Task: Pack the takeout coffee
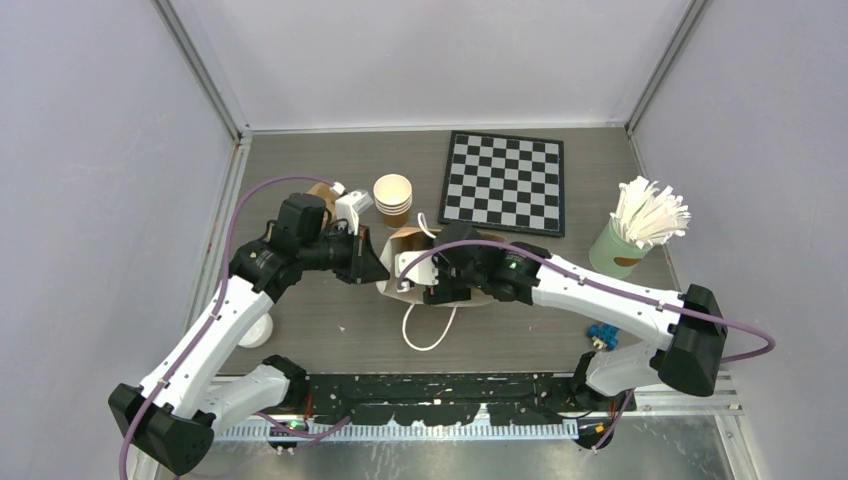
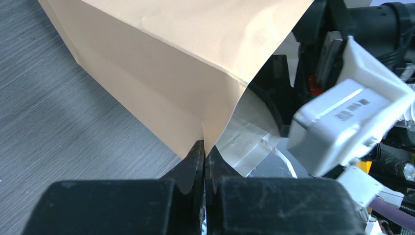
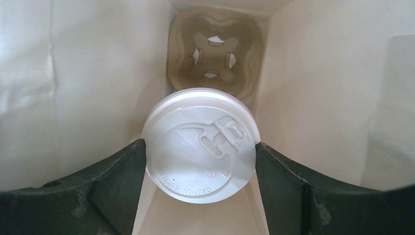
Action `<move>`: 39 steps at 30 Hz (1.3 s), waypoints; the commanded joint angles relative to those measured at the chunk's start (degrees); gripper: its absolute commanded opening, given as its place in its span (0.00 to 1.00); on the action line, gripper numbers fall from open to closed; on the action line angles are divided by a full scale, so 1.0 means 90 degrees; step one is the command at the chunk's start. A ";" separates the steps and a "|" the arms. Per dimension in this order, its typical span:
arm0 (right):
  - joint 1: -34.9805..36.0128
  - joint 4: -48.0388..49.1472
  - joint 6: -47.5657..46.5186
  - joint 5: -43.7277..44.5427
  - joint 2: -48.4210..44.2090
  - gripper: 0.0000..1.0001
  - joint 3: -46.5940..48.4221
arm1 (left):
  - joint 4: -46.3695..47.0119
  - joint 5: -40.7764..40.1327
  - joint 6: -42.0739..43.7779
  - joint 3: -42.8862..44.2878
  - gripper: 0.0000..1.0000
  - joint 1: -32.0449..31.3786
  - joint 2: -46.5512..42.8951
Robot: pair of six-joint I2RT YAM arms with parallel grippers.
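Mid-bagging, with the lidded coffee at frame centre inside the brown bag, gripped at its lid by the right hand, and the bag's edge pinched in the closed left hand; next, probably seat it in the cardboard carrier at upper centre and release.

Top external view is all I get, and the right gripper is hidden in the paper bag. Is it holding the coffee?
Observer: Yes. The right gripper is closed on the takeout coffee, inside the bag.
Operator: Anything past the cup in there?
Observer: A molded pulp cup carrier sits at the bag's far end, straight beyond the cup, with nothing in its visible slot.
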 commanded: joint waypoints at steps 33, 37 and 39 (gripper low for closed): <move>-0.0005 0.0013 -0.0258 -0.0221 0.0049 0.76 0.0232 | -0.0227 0.0123 0.0177 0.0245 0.00 -0.0027 -0.0051; 0.0003 -0.0009 -0.0337 0.0046 -0.0130 0.76 0.0228 | -0.0265 0.0117 0.0237 0.0247 0.00 -0.0027 -0.0052; 0.0003 -0.0035 -0.0415 0.0184 -0.0202 0.76 0.0221 | -0.0233 0.0101 0.0265 0.0205 0.00 -0.0027 -0.0058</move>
